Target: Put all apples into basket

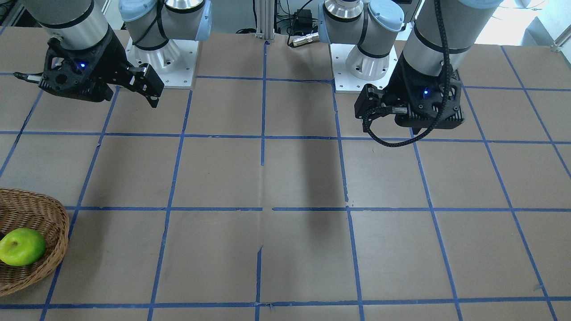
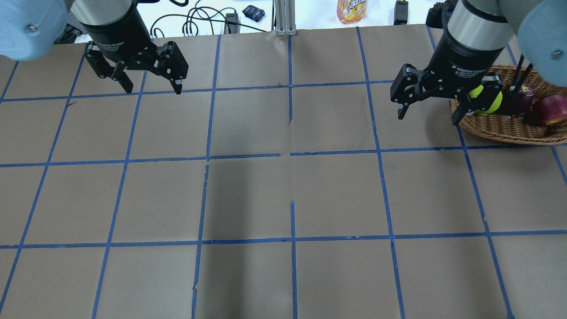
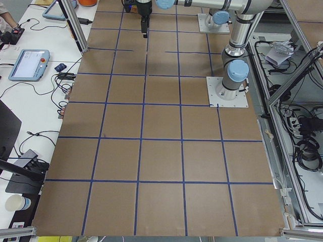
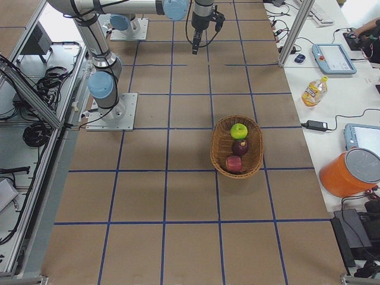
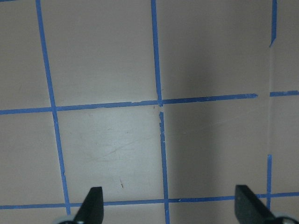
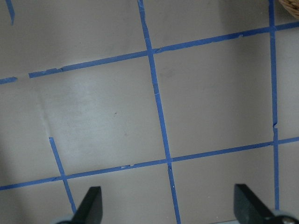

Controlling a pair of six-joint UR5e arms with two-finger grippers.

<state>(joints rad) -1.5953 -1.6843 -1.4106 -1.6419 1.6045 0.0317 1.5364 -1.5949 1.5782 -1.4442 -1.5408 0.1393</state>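
Observation:
The wicker basket [image 2: 505, 130] stands at the table's right side and holds all three apples: the green apple [image 2: 489, 103], the maroon apple [image 2: 523, 99] and the red apple [image 2: 553, 110]. They lie in a row in the exterior right view: green apple [image 4: 238, 130], maroon apple [image 4: 240, 146], red apple [image 4: 234, 163]. My right gripper [image 2: 427, 117] is open and empty, raised above the table left of the basket, and partly hides the green apple from overhead. My left gripper [image 2: 153, 88] is open and empty over the far left of the table.
The table [image 2: 292, 195] is brown paper with a blue tape grid. The basket's rim [image 6: 290, 3] shows at the right wrist view's top corner. A bottle [image 2: 352, 9] and cables lie beyond the far edge. Both arm bases stand on white plates [image 1: 366, 67].

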